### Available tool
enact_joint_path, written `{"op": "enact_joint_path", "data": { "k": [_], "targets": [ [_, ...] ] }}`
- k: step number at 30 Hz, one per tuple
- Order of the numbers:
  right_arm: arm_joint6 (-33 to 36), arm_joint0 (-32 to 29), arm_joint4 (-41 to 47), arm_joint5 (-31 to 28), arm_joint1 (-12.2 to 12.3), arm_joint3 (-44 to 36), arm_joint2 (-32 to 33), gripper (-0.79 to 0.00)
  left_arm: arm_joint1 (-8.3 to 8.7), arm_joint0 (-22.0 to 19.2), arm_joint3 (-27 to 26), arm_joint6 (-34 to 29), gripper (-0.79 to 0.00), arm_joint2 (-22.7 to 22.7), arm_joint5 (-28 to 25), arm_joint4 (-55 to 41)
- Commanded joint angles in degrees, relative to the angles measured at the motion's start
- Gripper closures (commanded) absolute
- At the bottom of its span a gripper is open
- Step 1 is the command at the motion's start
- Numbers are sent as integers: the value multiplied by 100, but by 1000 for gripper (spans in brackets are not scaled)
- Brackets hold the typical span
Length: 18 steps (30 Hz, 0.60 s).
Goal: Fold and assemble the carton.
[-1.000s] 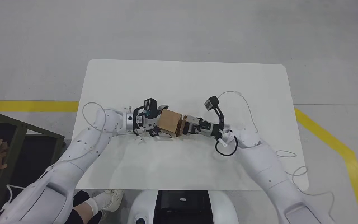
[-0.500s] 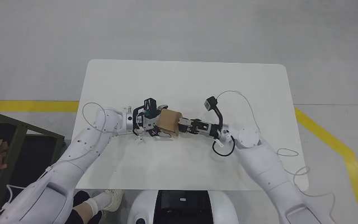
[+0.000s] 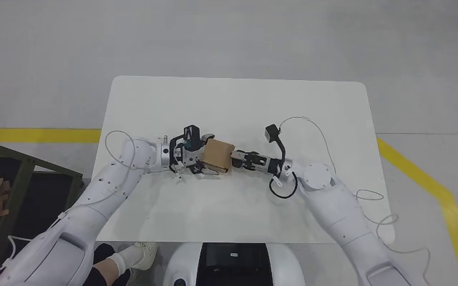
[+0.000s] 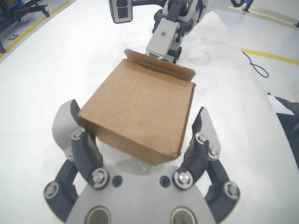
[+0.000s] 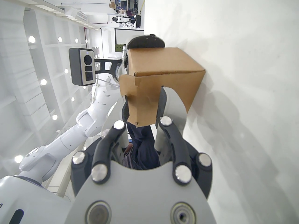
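Observation:
A small brown carton (image 3: 217,154) is held above the white table (image 3: 300,107), between my two grippers. My left gripper (image 3: 197,161) straddles the carton's (image 4: 140,108) near end. In the left wrist view its fingers (image 4: 70,115) are spread wide; one pad touches the carton's side and a thin gap shows at the other. My right gripper (image 3: 237,159) is at the opposite end, part open, its fingertips against the end flap's outer face. The same right gripper (image 4: 163,57) only presses against that flap (image 4: 161,67) from outside in the left wrist view.
A thin white cable (image 3: 315,132) loops over the table behind the right arm. The right arm's wrist camera (image 3: 272,131) sticks up near the carton. A dark rack (image 3: 21,186) stands off the table's left side. Bare table lies below the carton.
My right gripper has edged a little toward the carton, bringing the end flap closer against it. The left arm has stayed where it was.

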Motion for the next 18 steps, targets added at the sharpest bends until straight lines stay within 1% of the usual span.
{"op": "enact_joint_path", "data": {
  "k": [1,9,12,15,18],
  "targets": [
    [-18,-14,-28,15,5,-20,15,-256,1,1,0,3,-785,0,0,2],
    [-129,-96,-210,126,40,-138,94,-191,8,5,1,-3,-785,-1,0,3],
    [-168,-130,-271,167,52,-197,120,-132,10,8,-1,-3,-785,-1,0,3],
    [-192,-168,-292,191,60,-253,142,-120,12,10,-2,-1,-785,-1,0,4],
    [-217,-204,-297,224,67,-295,165,-135,13,12,-4,0,-785,-1,0,5]
  ]
}}
